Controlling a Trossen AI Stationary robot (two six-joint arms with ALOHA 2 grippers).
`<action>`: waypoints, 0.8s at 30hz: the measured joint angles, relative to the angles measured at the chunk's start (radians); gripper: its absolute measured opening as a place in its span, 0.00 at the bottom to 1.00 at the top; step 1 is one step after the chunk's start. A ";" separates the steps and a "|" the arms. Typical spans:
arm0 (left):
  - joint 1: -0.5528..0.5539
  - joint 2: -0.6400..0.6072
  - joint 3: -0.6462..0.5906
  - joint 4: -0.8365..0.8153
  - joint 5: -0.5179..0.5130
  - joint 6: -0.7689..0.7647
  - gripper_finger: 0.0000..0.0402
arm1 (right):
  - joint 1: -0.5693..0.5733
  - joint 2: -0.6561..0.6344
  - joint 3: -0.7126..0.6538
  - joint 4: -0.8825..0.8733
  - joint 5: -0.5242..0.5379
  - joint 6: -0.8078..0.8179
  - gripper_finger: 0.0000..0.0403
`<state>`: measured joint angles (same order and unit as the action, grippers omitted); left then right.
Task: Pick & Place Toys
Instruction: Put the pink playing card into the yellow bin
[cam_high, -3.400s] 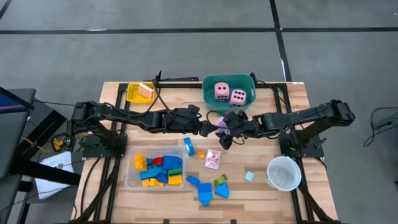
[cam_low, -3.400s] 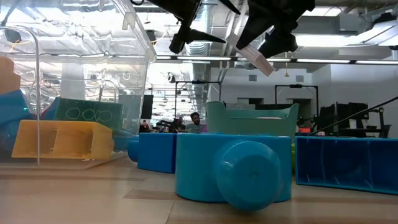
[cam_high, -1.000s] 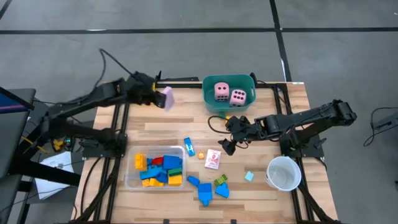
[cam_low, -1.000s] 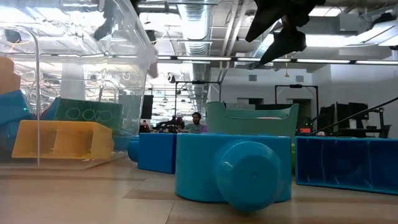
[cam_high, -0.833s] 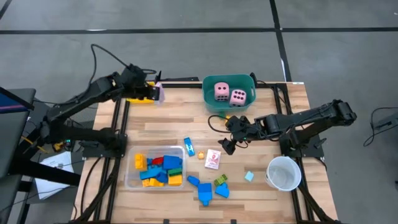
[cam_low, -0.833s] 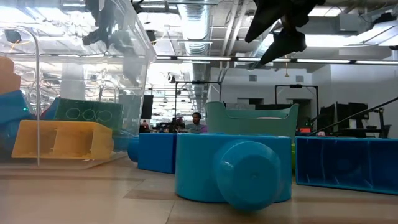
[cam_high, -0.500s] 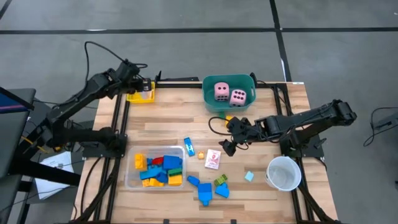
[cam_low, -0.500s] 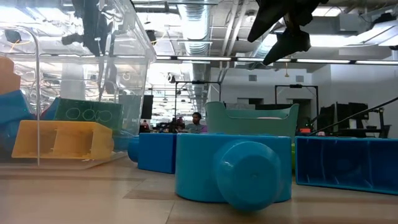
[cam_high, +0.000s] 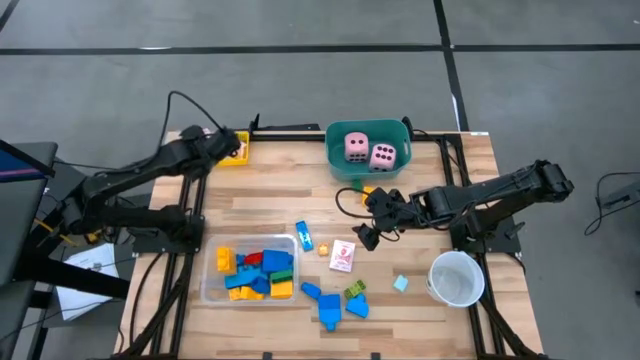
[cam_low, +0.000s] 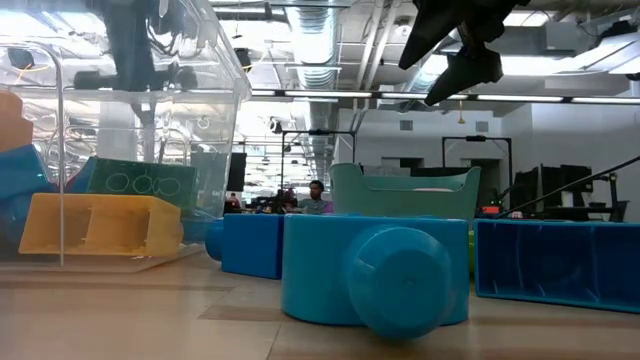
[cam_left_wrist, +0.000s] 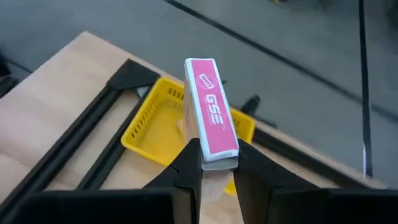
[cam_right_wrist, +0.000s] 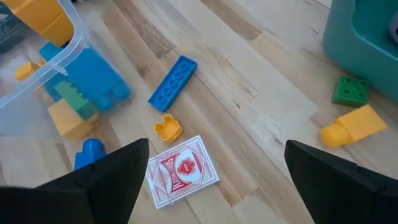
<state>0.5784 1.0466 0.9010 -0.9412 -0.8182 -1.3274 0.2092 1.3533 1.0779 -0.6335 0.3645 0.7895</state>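
Item: pink card pack (cam_left_wrist: 211, 112), a slim pink-and-white box with printed lettering on its edge, held upright between the two fingers of the left gripper (cam_left_wrist: 211, 163), which is pinched narrow on its lower end; it hangs above the yellow tray (cam_left_wrist: 158, 118) at the table's far left corner. Handling, as judged: light, stiff-sided, smooth-faced and likely to slip or swivel if gripped near one end; best taken across the two broad faces, as here. Second pack of cards (cam_right_wrist: 181, 171), lying flat with its red-patterned face up on the wooden table (cam_right_wrist: 261, 81), sits beneath the right gripper (cam_high: 367, 232), whose jaws stand wide and carry nothing; lying flat, it offers only thin edges to catch, so a pinch across the short sides looks the likeliest hold. Nearby: long blue block (cam_right_wrist: 173, 81), small orange piece (cam_right_wrist: 166, 129), green block (cam_right_wrist: 349, 91), yellow block (cam_right_wrist: 353, 126). Two pink dice (cam_high: 368, 150) rest in the teal tub (cam_high: 338, 165); the clear tray (cam_high: 207, 290) holds mixed blocks. Obscured: in the overhead view the left arm covers most of the yellow tray, and its contents cannot be told; the low view is blocked by close blue blocks.
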 joint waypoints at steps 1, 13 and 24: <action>-0.005 0.000 -0.009 0.001 -0.014 -0.032 0.14 | 0.000 0.000 0.000 -0.002 0.000 0.000 0.91; -0.011 0.046 -0.088 0.110 -0.118 -0.106 0.14 | -0.029 0.000 0.000 -0.003 -0.005 -0.009 0.91; -0.004 0.178 -0.098 0.206 -0.152 -0.110 0.14 | -0.049 0.000 -0.001 -0.003 -0.009 -0.011 0.91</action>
<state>0.5745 1.2242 0.8032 -0.7355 -0.9698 -1.4376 0.1604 1.3537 1.0771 -0.6361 0.3555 0.7784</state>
